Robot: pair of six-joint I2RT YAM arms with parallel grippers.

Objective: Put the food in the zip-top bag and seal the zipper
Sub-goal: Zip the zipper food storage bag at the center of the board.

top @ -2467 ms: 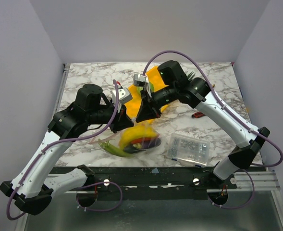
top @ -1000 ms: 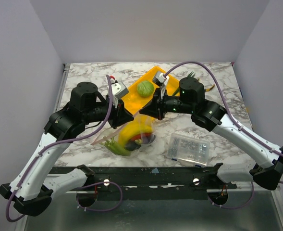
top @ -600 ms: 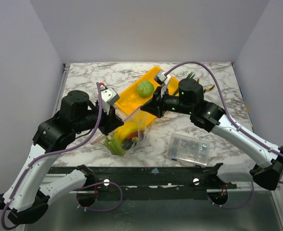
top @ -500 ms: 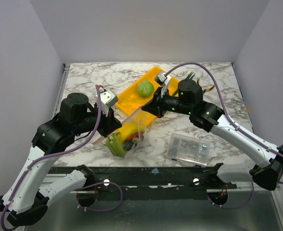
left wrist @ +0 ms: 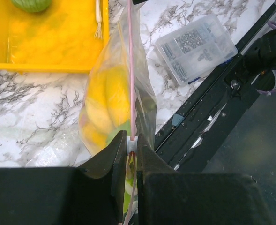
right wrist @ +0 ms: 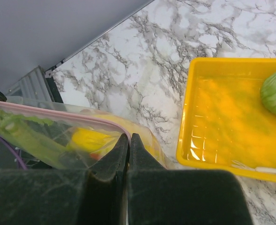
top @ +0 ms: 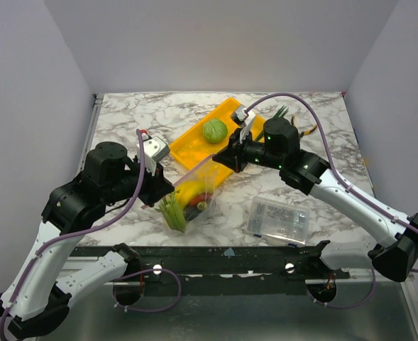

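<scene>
1. Since a second ago, my left gripper has drawn back toward the near left, away from my right gripper. The bag between them has gone from slack to stretched and now stands on edge.
2. My left gripper is nearly closed. Its fingers pinch the zipper at the small white slider, at the near end of the bag's mouth.
3. My right gripper is fully closed on the far corner of that same mouth edge, just beside the near side of the yellow tray.
4. The bag hangs between my two grippers, and its bottom seems to rest on the marble table. Inside I see bananas, a leek and something red.
5. The zipper's long axis runs straight from my left fingers to my right ones, from near left to far right.
6. Ahead of my left fingers the strip looks like one closed line. I cannot tell whether the short stretch behind them is pressed shut.
7. My left arm is the one on the slider, so I judge that any last pull belongs to it. It should go along that axis, away from my right gripper, which anchors the far corner.
8. A green leafy ball sits in the tray, outside the bag, but I judge the filling finished.
</scene>
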